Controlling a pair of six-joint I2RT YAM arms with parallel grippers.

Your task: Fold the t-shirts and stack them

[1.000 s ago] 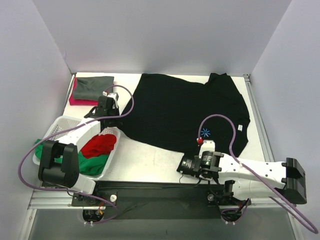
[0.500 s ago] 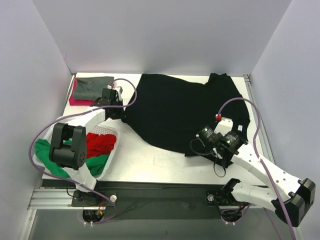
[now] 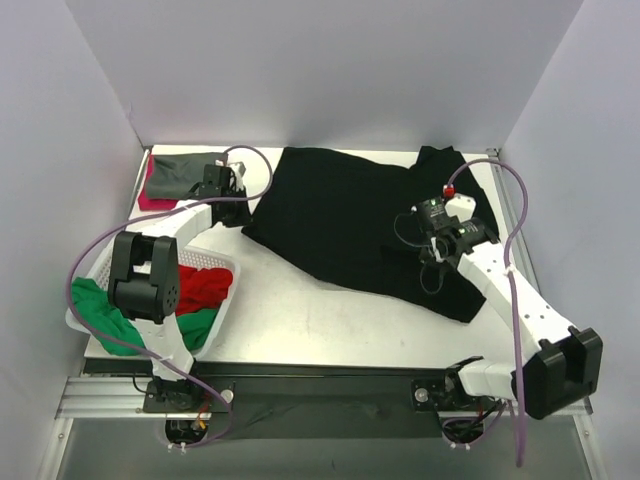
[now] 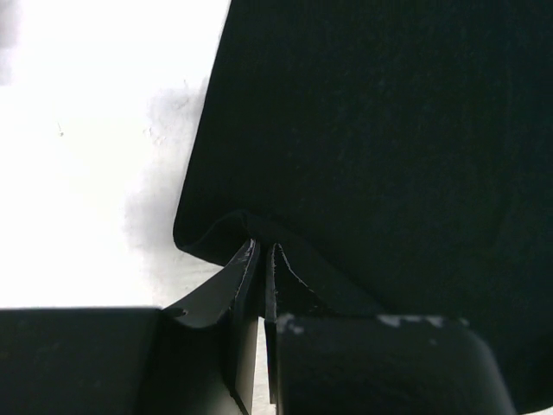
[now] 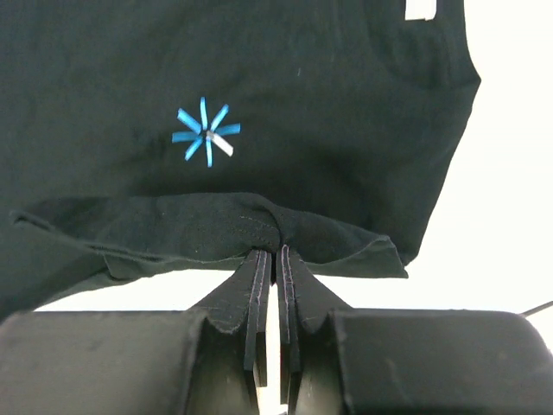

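White tabletop (image 3: 300,320): one large black t-shirt (image 3: 340,215) spread over the centre and far right. Far left corner: a folded grey-green t-shirt (image 3: 175,172) stacked on a pink-red t-shirt (image 3: 148,200). Near left: a white perforated basket (image 3: 212,263), apart from that stack, containing a red t-shirt (image 3: 205,290) and a green t-shirt (image 3: 105,320) that hangs over its rim.
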